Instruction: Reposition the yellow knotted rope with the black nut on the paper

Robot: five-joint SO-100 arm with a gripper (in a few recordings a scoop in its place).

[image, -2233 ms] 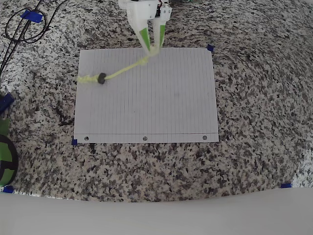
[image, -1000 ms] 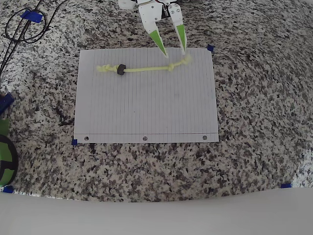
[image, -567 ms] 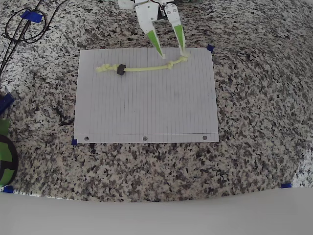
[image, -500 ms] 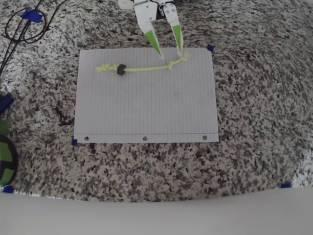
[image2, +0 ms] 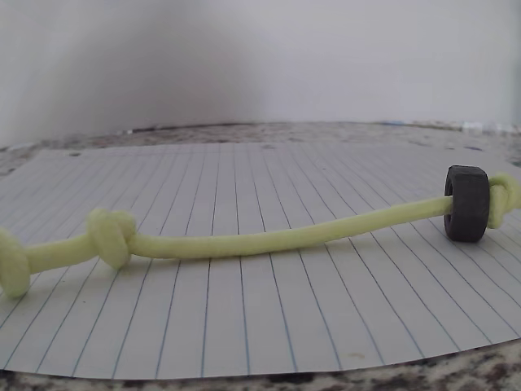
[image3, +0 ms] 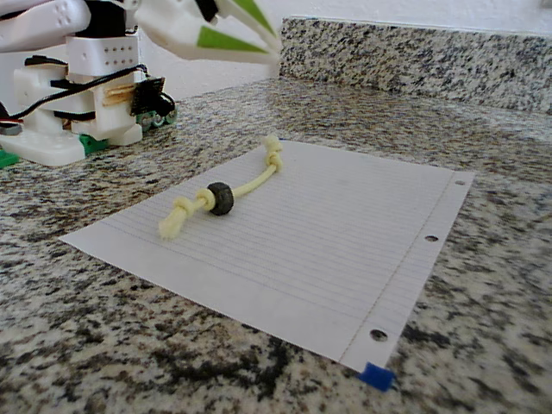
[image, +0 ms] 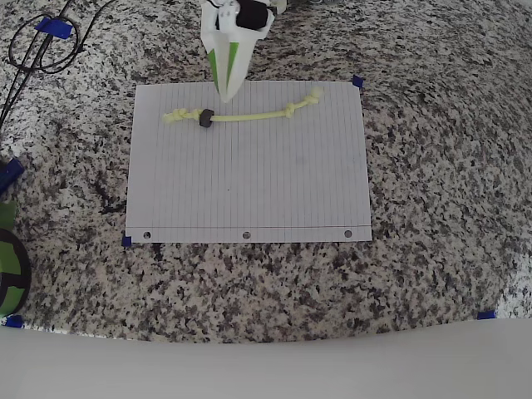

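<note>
Speckled granite worktop (image: 432, 166) with matching backsplash (image3: 414, 52) below a white wall. The paper (image: 249, 191), lined, lies flat, blue tape at its corners. The yellow knotted rope (image: 249, 116) stretches along its far edge, the black nut (image: 206, 117) near its left end. The end effector (image: 224, 79) hovers above, fingers closed, empty.

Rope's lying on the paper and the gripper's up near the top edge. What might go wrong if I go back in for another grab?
1. The rope lies flat on the paper, so a low pinch could catch and drag the sheet.
2. The nut sits close to the left knot in the overhead view; a grab there may hit the nut and slide it along the rope.
3. The gripper hangs above the paper's top edge, its fingers looking closed; descending like that would push the rope, not grip it.
</note>
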